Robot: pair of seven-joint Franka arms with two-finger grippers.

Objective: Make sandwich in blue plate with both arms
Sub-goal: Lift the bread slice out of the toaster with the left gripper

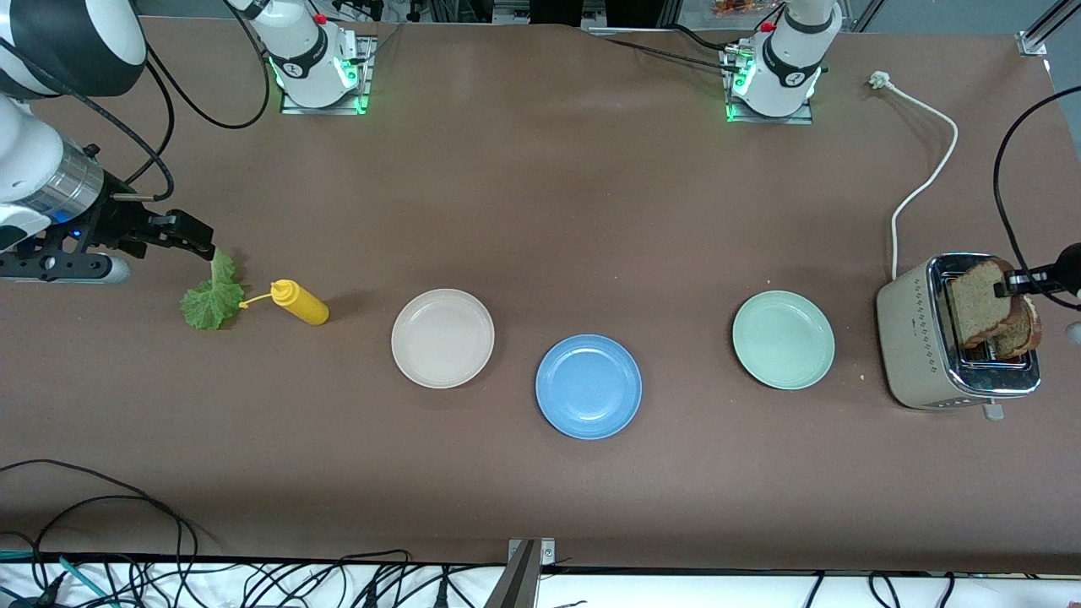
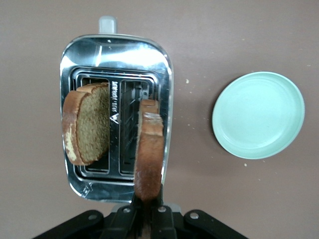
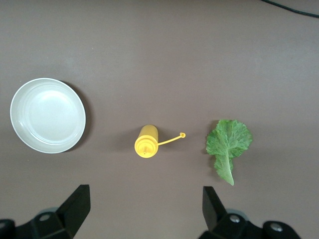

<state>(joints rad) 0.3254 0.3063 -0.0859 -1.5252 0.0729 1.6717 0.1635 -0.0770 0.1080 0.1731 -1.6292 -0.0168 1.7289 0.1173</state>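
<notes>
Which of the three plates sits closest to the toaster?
The mint-green plate, right beside the toaster; the blue plate and cream plate lie toward the right arm's end.

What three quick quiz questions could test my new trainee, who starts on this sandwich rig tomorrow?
1. True or false: the blue plate already holds bread.
2. What is the left gripper shut on? A) the lettuce leaf B) a bread slice C) the mustard bottle
3. Fill in: the other bread slice stands in the ____.

Key: 1 false. 2 B. 3 toaster.
</notes>
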